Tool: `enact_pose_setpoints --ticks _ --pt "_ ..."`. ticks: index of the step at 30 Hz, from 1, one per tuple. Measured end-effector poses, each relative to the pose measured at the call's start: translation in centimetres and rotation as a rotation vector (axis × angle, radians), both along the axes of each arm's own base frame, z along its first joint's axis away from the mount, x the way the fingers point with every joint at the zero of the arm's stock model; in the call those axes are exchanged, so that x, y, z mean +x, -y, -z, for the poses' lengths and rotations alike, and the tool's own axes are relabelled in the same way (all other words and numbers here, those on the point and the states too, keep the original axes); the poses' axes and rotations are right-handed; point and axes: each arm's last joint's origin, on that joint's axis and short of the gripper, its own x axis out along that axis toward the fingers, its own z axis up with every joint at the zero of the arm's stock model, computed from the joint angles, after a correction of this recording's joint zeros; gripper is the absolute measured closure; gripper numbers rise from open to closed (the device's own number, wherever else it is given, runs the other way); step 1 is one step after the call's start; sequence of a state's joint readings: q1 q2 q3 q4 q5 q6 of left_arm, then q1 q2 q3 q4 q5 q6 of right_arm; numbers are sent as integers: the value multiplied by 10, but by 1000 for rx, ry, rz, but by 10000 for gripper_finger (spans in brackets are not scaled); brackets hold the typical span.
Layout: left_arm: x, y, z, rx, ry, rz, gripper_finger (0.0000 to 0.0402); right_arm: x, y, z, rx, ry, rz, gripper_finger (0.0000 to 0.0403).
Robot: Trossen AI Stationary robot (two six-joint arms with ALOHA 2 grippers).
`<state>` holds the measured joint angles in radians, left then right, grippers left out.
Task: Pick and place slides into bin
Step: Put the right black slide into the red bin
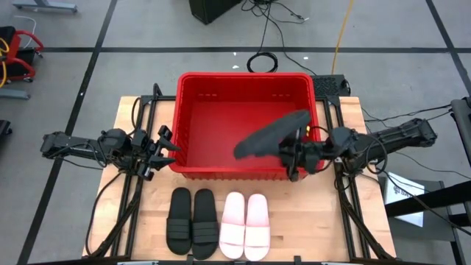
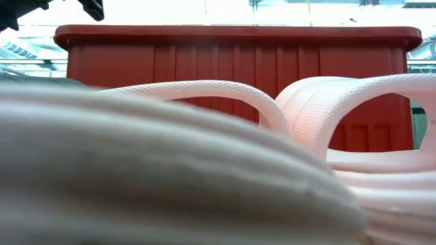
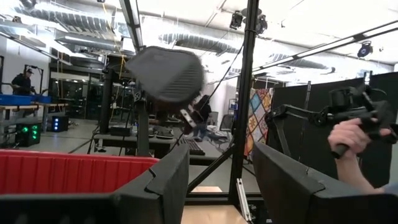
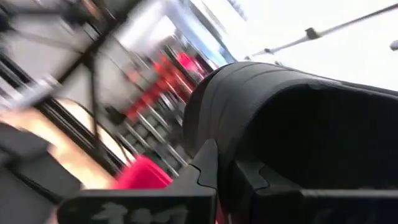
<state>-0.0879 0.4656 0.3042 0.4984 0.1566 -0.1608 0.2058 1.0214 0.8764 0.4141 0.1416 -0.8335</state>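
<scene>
The red bin (image 1: 246, 168) stands at the table's far middle. My right gripper (image 1: 293, 153) is over the bin's right part, shut on a black slide (image 1: 271, 135). The left wrist view shows this slide's ribbed sole (image 3: 168, 74). My left gripper (image 1: 168, 143) is open and empty just outside the bin's left wall. Two more black slides (image 1: 191, 221) and two pale pink slides (image 1: 245, 226) lie side by side, soles down, on the table near its front edge. The pink slides fill the low view (image 2: 320, 109) in front of the bin (image 2: 204, 61). My right gripper holds the black slide near its right end (image 1: 298, 136), pinched between the two fingers, which come level from the table's right. The gripper itself hides the exact part. The slide is lifted clear above the bin, tilted, its sole (image 3: 168, 74) facing the table's left.
The bin's inside (image 1: 221, 118) shows only its red floor. Black frame rails (image 1: 140, 184) run along both table sides. Beyond the table a person's hand (image 3: 348, 137) holds a controller, and cables (image 1: 261, 62) lie on the floor behind the bin.
</scene>
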Motion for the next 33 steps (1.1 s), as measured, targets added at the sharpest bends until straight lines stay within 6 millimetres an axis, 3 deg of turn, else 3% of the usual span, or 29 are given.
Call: enact_pose_setpoints --ticks 5,14,19,27,33 --pt "0 0 0 1 1 0 217 -1 9 -2 -2 10 288 401" --pt "-1 -2 -4 57 66 -85 217 -4 30 -7 14 32 640 401" --pt "-2 -4 -6 52 80 -165 217 -10 42 -26 32 -2 891 401" --pt "-6 -5 -16 109 206 -233 217 -15 54 -64 75 -81 994 401" --pt "-9 -6 -24 166 261 -270 217 -3 66 -78 50 -152 1121 401"
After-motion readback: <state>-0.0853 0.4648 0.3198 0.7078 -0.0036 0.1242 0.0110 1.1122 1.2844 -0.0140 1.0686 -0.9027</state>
